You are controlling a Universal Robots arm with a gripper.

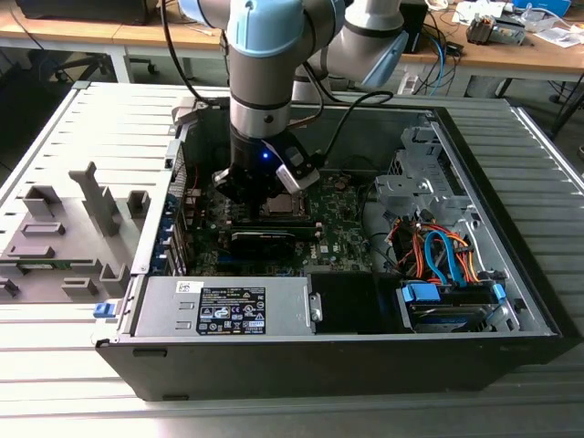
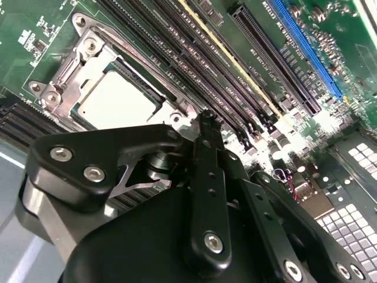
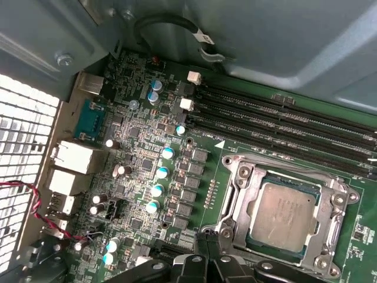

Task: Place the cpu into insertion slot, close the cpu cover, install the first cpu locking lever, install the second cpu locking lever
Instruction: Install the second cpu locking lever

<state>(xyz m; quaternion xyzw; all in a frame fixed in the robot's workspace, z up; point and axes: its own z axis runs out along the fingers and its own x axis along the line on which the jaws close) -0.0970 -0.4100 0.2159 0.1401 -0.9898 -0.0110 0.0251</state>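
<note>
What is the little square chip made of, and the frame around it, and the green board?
The chip looks like dull grey metal on top, with a flat matte sheen. The frame around it seems to be brighter silvery metal, since it glints and has screws at its corners. The green board looks like hard glossy plastic-like sheet with tiny parts on it; its exact material is hard to tell.

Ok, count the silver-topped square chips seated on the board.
1. The flat square silver-grey cpu lies framed by the thin silvery metal cpu cover on the green circuit board; both wrist views show it.
</note>
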